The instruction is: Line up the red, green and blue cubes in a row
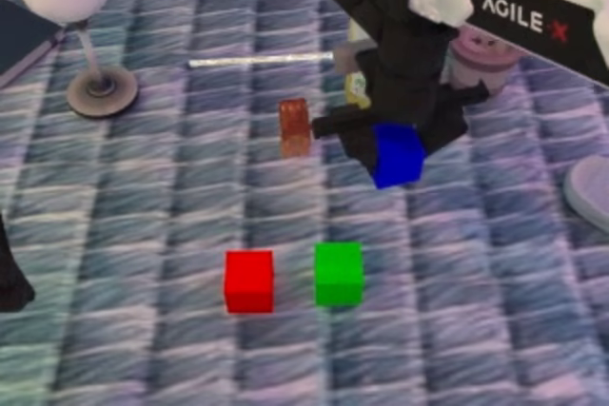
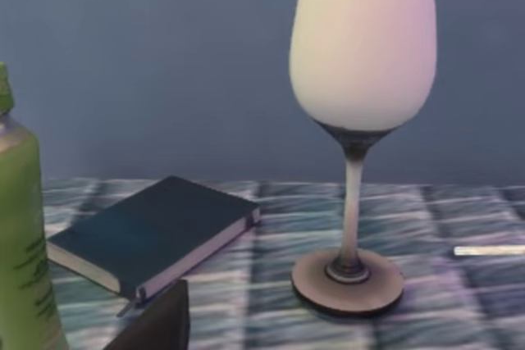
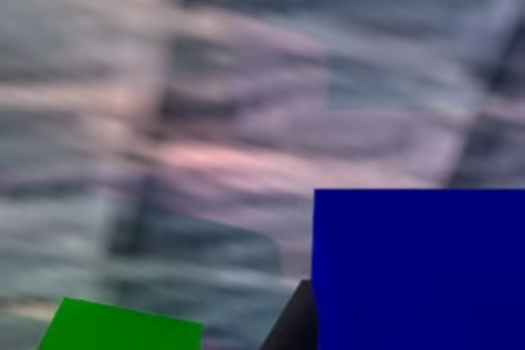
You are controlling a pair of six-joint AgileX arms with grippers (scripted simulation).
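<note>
The right gripper (image 1: 395, 154) pinches the blue cube (image 1: 397, 155) between its fingers and holds it lifted over the table's middle, up and to the right of the other two cubes. The red cube (image 1: 249, 280) and the green cube (image 1: 339, 274) sit on the cloth near the front edge, side by side with a narrow gap between them, red on the left, their faces roughly square to the table's edges; being cubes, none has a long axis. In the right wrist view the blue cube (image 3: 418, 268) fills the corner, with the green cube (image 3: 123, 327) farther off. The left gripper (image 1: 9, 282) is parked at the table's left edge; whether its fingers are spread or closed cannot be told. The table (image 1: 476, 330) wears a blue-grey woven-patterned cloth. A patterned reddish-brown block (image 1: 294, 125) stands just left of the right arm, a wine glass (image 2: 361, 120) and a dark notebook (image 2: 156, 234) stand at the far left, and a green bottle (image 2: 20, 235) shows beside them against a plain blue-grey wall.
</note>
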